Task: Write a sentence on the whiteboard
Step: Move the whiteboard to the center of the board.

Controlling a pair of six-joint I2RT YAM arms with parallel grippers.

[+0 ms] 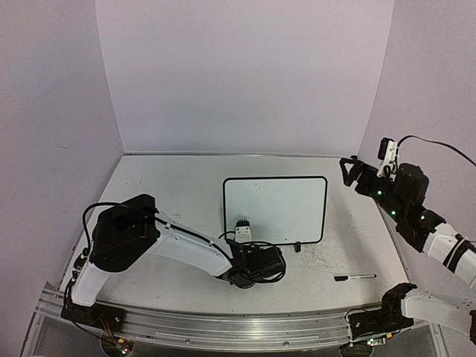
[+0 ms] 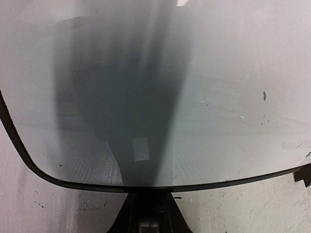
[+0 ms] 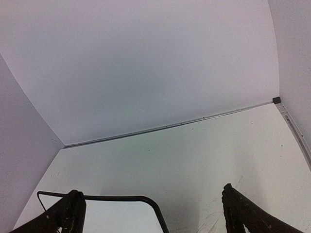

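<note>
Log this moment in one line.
whiteboard: blank | left hand: shut on its near edge | right hand: open, raised, empty | marker: on table

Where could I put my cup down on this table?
Bare: the strip between the back wall and the whiteboard, and the far-left corner beside it. Crowded: the near side, with the left gripper on the board's edge and the marker.

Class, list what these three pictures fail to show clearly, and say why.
1. Left gripper: top view, wrist covers its jaws; wrist view, bottom edge cuts them off.
2. Marker: top view, too small to tell whether capped.
3. Whiteboard: right wrist view, bottom edge leaves only a strip along its far edge.
</note>
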